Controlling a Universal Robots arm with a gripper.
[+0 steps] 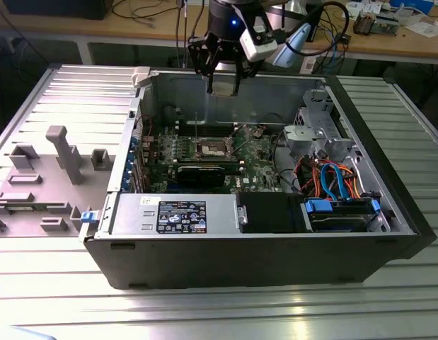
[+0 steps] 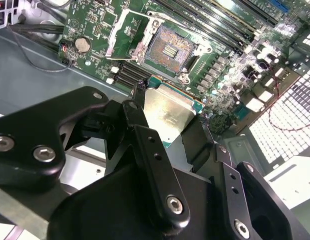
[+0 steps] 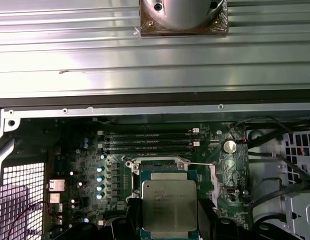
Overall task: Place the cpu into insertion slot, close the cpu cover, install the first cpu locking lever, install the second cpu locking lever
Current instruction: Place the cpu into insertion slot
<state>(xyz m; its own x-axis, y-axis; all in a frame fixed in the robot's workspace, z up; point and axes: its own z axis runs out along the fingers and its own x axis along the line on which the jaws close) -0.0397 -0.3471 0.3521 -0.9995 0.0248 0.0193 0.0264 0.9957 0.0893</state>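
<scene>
An open desktop computer case (image 1: pixel 240 262) lies on its side on a ridged metal counter (image 1: pixel 204 312). A black robot tool (image 1: pixel 224 86) hangs above the case, clenched on the cpu (image 2: pixel 167 116). The chip is pinched by its edges between two fingers (image 2: pixel 132 112).

In the second wrist view the cpu hangs in the air, apart from the insertion slot (image 2: pixel 171 49), which is bare. The cpu cover (image 2: pixel 114 42) is swung open just beside the slot.

The likely risks, judged from this pose:
- The chip could meet the slot at an angle or turned the wrong way, which would bend the fine contacts.
- The grip is only on thin edges, so the chip could slip and drop onto the motherboard (image 2: pixel 94 20).
- The fingers could knock the raised cover or the memory slots (image 2: pixel 215 20) near the slot.

The cpu is a flat square with a dull silvery metal top and a thin green border. The slot is square, with a dark centre of tiny glinting contacts (they look delicate) and a silver rim. The cover is a thin, shiny frame with its middle cut out. The motherboard is glossy green, studded with small parts and a round coin battery (image 2: pixel 83 44). The fingers are matt black with bright screw heads.
</scene>
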